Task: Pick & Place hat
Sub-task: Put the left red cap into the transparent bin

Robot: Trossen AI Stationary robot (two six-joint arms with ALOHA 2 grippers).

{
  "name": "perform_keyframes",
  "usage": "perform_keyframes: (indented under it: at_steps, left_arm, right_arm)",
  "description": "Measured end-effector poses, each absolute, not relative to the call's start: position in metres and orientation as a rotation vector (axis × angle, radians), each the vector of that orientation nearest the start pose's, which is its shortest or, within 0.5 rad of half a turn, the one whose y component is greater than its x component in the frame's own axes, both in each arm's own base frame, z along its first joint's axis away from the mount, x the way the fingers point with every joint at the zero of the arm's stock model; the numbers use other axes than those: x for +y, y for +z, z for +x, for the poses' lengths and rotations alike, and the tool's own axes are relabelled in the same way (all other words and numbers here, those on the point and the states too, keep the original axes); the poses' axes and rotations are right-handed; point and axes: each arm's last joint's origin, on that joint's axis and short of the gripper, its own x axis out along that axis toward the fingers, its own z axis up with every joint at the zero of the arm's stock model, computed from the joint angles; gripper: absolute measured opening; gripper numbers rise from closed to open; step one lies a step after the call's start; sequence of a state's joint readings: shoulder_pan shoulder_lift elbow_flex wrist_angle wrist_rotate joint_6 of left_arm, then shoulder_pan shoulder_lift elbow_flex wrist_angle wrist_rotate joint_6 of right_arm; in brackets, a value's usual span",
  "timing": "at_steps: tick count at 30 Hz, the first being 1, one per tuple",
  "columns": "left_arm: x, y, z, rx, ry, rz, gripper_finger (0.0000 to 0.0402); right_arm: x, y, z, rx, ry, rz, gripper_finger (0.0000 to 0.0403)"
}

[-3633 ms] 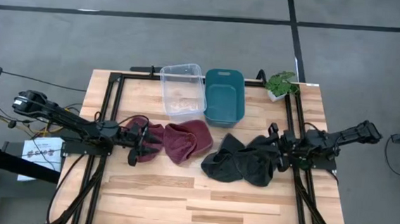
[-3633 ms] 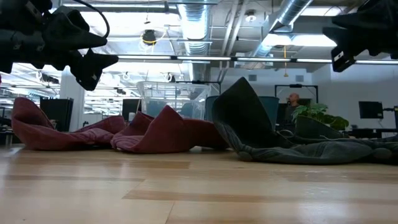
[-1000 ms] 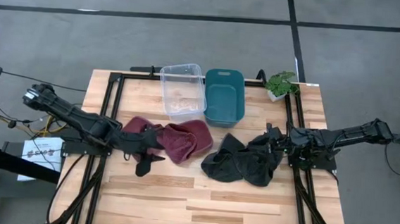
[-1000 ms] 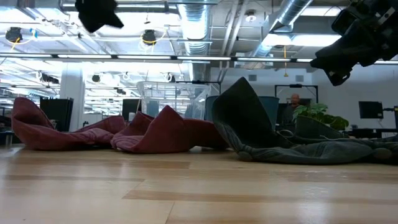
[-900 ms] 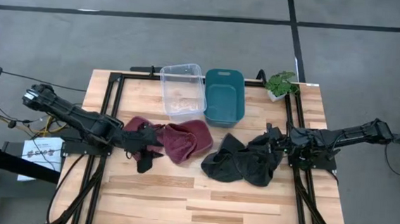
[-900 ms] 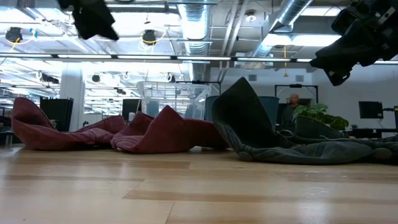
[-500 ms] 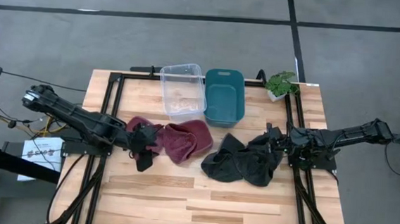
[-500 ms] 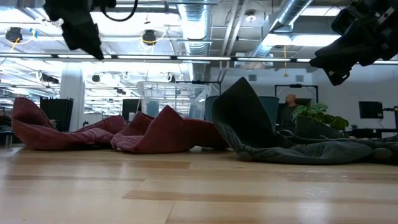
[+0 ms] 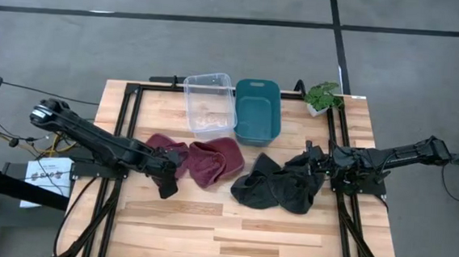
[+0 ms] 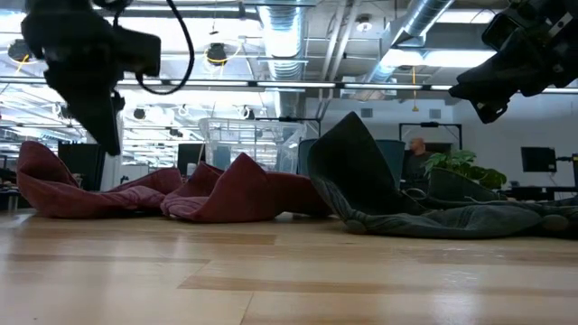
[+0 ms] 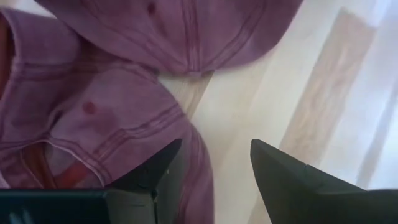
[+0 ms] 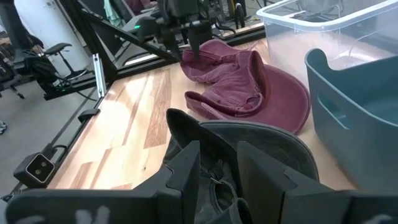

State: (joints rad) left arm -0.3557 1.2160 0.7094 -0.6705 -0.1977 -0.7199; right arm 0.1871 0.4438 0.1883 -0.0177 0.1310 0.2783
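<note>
From above, the left gripper (image 9: 165, 187) has come down by the maroon hats (image 9: 199, 160); one second ago it was already at the left maroon hat, now it stands at the near edge of the left maroon hat (image 9: 165, 150). The two maroon hats lie where they were, in the middle-left of the table (image 9: 230, 242), in front of the clear bin (image 9: 210, 103). The black hats (image 9: 278, 184) lie to their right, in front of the teal bin (image 9: 257, 110). The right gripper (image 9: 314, 168) is over the right part of the black hats and has not moved. A small plant (image 9: 323, 95) stands at the far right corner.

In the low view, the left gripper (image 10: 101, 126) is now much lower than before, hanging above the left maroon hat (image 10: 68, 188) and not touching it. The right gripper (image 10: 492, 95) stays high on the right, above the black hats (image 10: 424, 212).

In the left wrist view, the fingers (image 11: 292, 180) are partly open and hold nothing; the maroon hat (image 11: 93, 118) is just below them, its brim edge beside one finger.

In the right wrist view, the fingers (image 12: 264, 171) are moderately apart with the black hat below them and nothing between them. Beyond it lie the maroon hats (image 12: 242, 87) and the left arm.
</note>
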Motion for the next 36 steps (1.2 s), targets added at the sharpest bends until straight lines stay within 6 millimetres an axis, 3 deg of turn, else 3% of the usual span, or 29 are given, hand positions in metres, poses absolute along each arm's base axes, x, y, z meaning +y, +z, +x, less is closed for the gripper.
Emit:
perform_keyframes:
  at_steps: [31, 36]
  left_arm:
    - [-0.068, 0.127, 0.217, 1.393, 0.496, -0.359, 0.0186]
    - [-0.068, 0.126, 0.217, 1.389, 0.514, -0.375, 0.0186]
  right_arm:
    - [0.02, 0.187, 0.125, 0.276, 0.018, 0.232, 0.0099]
    - [0.02, 0.187, 0.125, 0.277, 0.021, 0.208, 0.0099]
